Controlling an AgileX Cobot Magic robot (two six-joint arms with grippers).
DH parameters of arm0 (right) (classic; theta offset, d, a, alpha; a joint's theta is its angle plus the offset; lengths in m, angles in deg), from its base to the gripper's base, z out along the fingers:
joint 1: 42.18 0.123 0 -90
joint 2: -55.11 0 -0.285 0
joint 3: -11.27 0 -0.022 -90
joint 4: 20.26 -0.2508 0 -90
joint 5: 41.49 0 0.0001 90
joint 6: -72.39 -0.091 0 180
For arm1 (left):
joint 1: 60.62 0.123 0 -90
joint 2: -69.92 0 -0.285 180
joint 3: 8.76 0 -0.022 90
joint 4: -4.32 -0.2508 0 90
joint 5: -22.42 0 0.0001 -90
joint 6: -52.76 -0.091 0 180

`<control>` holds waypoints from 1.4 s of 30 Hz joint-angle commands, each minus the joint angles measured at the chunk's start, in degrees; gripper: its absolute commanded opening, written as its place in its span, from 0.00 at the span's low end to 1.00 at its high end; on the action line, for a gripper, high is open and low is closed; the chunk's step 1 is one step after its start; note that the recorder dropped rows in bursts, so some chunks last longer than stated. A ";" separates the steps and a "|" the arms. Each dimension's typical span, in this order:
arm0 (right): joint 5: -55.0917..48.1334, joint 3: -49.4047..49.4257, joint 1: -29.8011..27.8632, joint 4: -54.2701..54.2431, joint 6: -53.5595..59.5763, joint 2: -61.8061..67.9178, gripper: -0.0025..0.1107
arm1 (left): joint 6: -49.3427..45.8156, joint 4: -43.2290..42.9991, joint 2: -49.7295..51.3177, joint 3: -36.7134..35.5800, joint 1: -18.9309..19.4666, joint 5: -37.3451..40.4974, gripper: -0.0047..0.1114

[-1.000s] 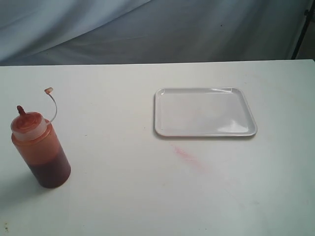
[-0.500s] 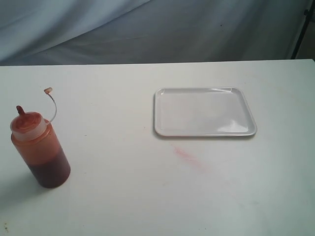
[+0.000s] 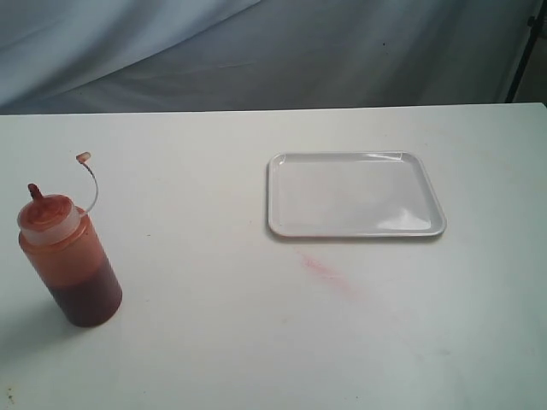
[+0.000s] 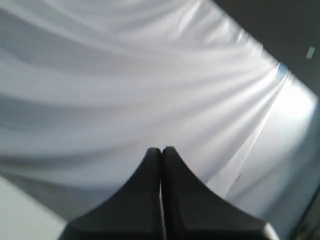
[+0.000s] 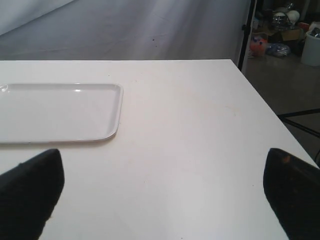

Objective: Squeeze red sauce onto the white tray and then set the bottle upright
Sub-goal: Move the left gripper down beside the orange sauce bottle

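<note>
The bottle [image 3: 70,260] stands upright near the table's left edge, its tethered cap [image 3: 84,157] hanging off above it. The white tray [image 3: 355,195] lies flat right of centre with no red sauce showing on it; its corner also appears in the right wrist view as the white tray [image 5: 60,112]. Neither arm shows in the exterior view. My left gripper [image 4: 161,150] is shut, its fingers pressed together and pointing at the grey backdrop. My right gripper [image 5: 162,187] is open wide above bare table, with nothing between its fingers [image 5: 30,187].
A faint dull pink smear [image 3: 329,273] marks the white table [image 3: 256,342] just in front of the tray. A grey cloth backdrop [image 3: 256,51] hangs behind the table. The table's right edge [image 5: 272,117] drops to a floor with a stand and clutter.
</note>
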State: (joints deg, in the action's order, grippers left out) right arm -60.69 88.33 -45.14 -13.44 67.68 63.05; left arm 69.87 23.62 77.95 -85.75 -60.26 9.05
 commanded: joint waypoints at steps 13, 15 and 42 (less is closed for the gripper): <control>0.54 0.16 -0.39 0.49 -0.24 -0.15 0.95 | 12.73 -42.19 15.57 18.27 -0.35 -22.17 0.04; 0.54 0.16 -0.39 0.49 -0.24 -0.15 0.95 | 13.53 -46.17 22.32 22.20 -0.35 -16.60 0.04; 0.54 0.16 -0.39 0.49 -0.24 -0.15 0.95 | 12.27 -44.34 45.30 -0.23 -0.35 -2.51 0.04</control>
State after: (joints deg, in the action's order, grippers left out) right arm -60.69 88.33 -45.14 -13.44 67.68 63.05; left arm 79.31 -20.64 124.49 -85.53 -60.26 4.24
